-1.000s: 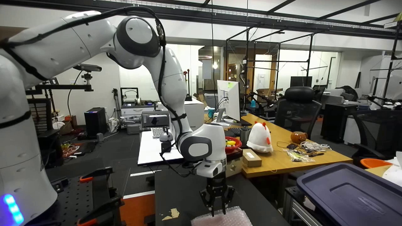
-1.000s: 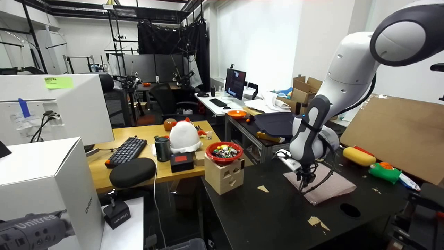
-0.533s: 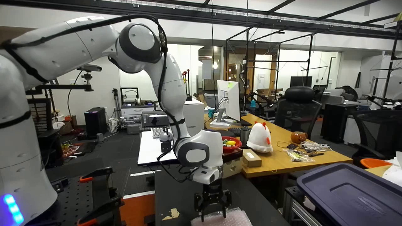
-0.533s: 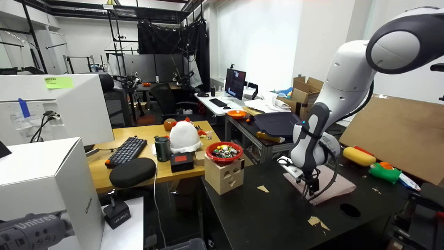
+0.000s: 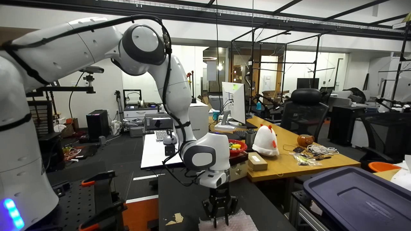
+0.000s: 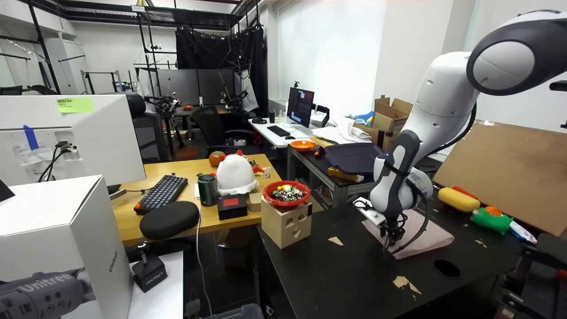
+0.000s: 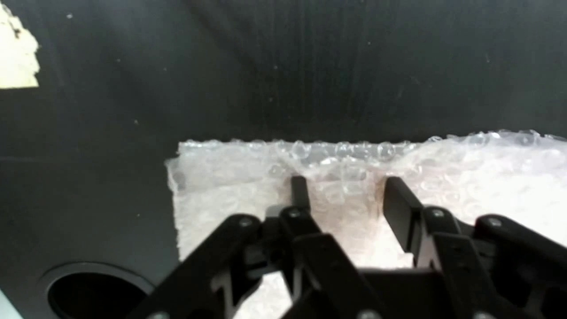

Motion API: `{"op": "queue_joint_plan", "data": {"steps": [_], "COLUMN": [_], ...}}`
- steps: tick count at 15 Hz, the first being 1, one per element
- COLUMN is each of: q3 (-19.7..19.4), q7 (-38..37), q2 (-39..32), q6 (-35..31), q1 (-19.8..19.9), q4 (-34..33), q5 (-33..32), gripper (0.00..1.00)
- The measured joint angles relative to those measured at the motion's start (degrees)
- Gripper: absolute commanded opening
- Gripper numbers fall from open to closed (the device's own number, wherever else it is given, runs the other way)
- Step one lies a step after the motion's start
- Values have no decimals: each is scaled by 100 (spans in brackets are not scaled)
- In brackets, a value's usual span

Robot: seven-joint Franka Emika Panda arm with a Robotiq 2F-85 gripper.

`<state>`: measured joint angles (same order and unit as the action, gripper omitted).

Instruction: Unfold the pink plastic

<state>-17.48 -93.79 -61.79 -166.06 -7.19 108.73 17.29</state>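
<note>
plastic (image 6: 432, 237), pink and bubbled, lies on the counter (image 6: 328, 270) under the end effector (image 7: 346, 185), whose fingers (image 7: 300, 193) stand apart near one edge; close-lying layers could get pinched together, and everything might then drag instead of unfolding.

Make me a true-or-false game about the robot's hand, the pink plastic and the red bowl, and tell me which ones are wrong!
1. The pink plastic lies on the black table. True.
2. The plastic is smooth all over. False: it is bubbly, as the wrist view shows.
3. The hand has its fingers near one edge of the plastic. True.
4. Those fingers are pressed tight together. False: there is a gap between them.
5. The red bowl sits on a wooden box. True.
6. The bowl is upside down. False: it is upright, with small things inside.
</note>
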Motion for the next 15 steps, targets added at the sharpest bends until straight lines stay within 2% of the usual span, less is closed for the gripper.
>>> {"op": "queue_joint_plan", "data": {"steps": [2, 6, 10, 13, 15], "q3": [-15, -25, 22, 422, 894], "q7": [0, 0, 230, 728, 1131], "q2": [5, 93, 489, 1015, 1382], "q6": [0, -86, -513, -766, -799], "q1": [1, -3, -69, -35, 73], "q4": [-11, -9, 77, 169, 216], "q5": [0, 0, 0, -1, 0], "gripper": [2, 1, 1, 1, 1]}}
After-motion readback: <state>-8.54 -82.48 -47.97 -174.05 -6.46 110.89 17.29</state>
